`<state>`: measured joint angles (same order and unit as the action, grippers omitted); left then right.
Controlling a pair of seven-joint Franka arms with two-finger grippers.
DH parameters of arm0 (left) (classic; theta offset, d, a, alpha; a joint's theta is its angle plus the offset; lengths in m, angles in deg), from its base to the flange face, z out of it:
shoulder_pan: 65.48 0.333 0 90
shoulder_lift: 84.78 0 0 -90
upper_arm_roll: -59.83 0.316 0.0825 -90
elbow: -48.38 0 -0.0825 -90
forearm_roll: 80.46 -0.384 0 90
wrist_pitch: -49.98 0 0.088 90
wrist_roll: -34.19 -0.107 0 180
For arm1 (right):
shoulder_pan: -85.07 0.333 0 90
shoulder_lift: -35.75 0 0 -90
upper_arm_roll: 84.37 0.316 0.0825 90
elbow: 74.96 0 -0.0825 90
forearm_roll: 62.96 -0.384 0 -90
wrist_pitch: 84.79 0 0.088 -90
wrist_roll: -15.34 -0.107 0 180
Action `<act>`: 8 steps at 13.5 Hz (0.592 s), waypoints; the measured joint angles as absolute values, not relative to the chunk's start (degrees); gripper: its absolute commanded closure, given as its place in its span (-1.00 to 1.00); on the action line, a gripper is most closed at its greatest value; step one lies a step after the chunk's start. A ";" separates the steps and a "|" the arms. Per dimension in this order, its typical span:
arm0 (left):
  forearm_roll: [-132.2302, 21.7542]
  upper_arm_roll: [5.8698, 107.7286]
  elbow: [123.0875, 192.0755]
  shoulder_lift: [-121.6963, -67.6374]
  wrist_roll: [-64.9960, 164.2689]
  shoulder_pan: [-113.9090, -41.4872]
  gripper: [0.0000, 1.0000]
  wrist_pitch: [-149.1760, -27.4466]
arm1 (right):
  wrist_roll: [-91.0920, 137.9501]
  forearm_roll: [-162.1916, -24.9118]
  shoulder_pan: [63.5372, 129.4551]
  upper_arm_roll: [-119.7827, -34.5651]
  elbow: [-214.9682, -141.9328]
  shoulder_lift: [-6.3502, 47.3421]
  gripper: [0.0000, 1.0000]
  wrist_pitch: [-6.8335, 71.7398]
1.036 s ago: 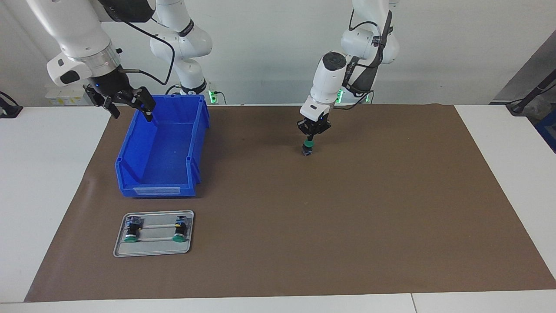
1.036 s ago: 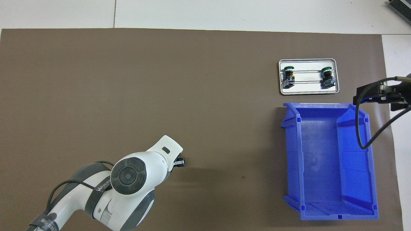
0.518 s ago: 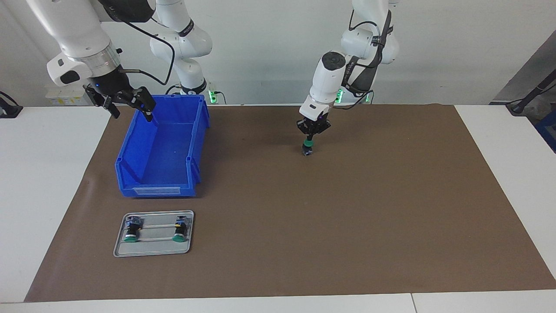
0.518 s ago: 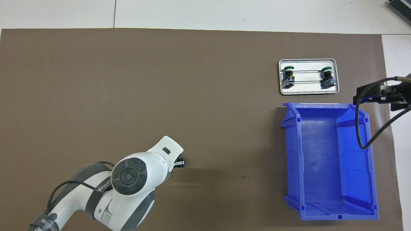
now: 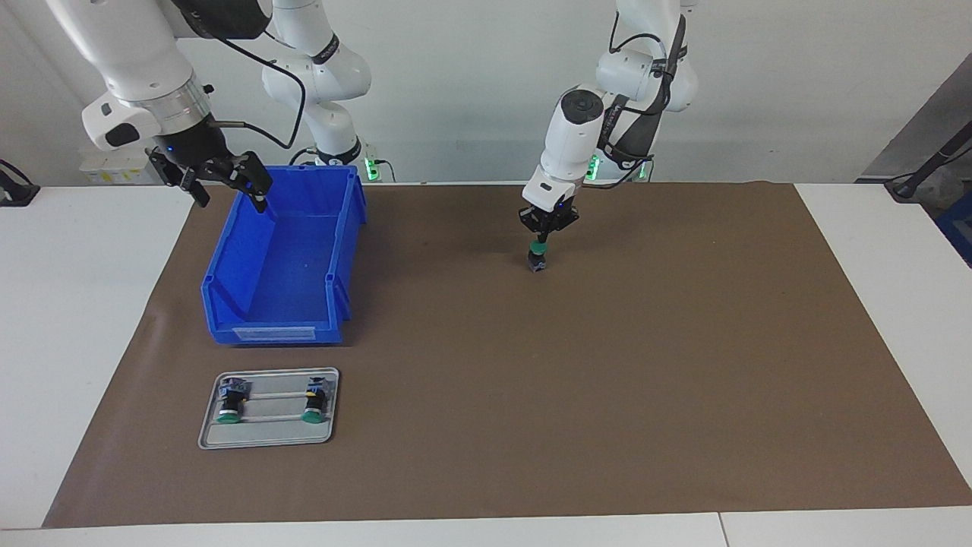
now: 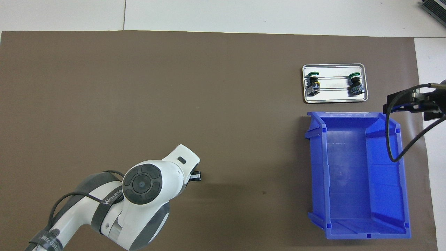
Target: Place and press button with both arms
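Left gripper [image 5: 543, 237], jaws pressed together, tips down on the round green cap of the button [image 5: 538, 258], which stands upright on the matte brown mat [image 5: 607, 365] mid-tabletop, near the robots. Right gripper [image 5: 228, 181], jaws spread and holding nothing, hangs over the rim of the glossy blue plastic bin [image 5: 281, 266]. Farther out, a flat grey metal tray [image 5: 266, 437] with rounded corners carries two more green-capped buttons.
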<state>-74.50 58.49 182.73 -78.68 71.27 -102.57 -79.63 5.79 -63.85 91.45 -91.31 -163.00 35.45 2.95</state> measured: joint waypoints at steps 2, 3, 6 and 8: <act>-74.50 58.57 180.99 -78.93 71.27 -102.54 1.00 -77.63 | 5.79 -63.85 91.45 -91.31 -163.01 35.45 -1.00 2.95; -74.50 58.74 179.60 -78.94 71.27 -102.35 1.00 -76.12 | 5.79 -63.85 91.45 -91.31 -163.01 35.45 -1.00 2.95; -74.50 59.14 170.94 -78.88 67.12 -96.54 1.00 -66.89 | 5.79 -63.85 91.45 -91.31 -163.01 35.45 -1.00 2.95; -74.51 59.55 164.75 -78.81 60.49 -89.36 1.00 -60.85 | 5.79 -63.85 91.45 -91.31 -163.01 35.45 -1.00 2.95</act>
<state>-74.51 59.55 164.75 -78.81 60.49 -89.36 -60.85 5.79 -63.85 91.45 -91.31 -163.01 35.45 2.95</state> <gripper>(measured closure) 0.991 0.000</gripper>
